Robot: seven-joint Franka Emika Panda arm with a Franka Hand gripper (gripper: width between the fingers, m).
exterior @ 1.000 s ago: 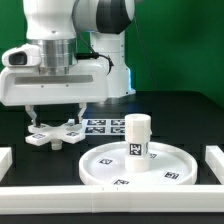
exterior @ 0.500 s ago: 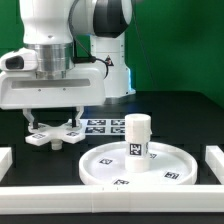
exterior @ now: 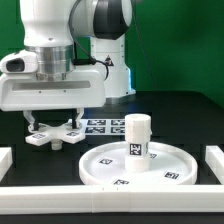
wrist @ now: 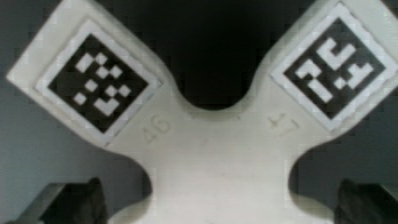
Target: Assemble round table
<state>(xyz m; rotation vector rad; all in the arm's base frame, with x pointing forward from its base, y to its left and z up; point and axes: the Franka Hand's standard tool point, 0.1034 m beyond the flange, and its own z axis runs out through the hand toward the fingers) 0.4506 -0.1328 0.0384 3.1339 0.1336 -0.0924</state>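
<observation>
Gripper [exterior: 55, 120] shifted — 1 base [exterior: 50, 136], 1 leg [exterior: 137, 134], 1 disc [exterior: 101, 165]

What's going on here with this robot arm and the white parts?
The arm's pincer hangs open, low over the cross-shaped base, its fingers straddling it without gripping yet. The short leg stands upright on the round disc, to the exterior view's right of the base.

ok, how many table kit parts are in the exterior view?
3. The round disc lies in the foreground; the cylinder leg stands upright on it; the cross base lies at the exterior view's left, below the gripper. None seems hidden.
</observation>
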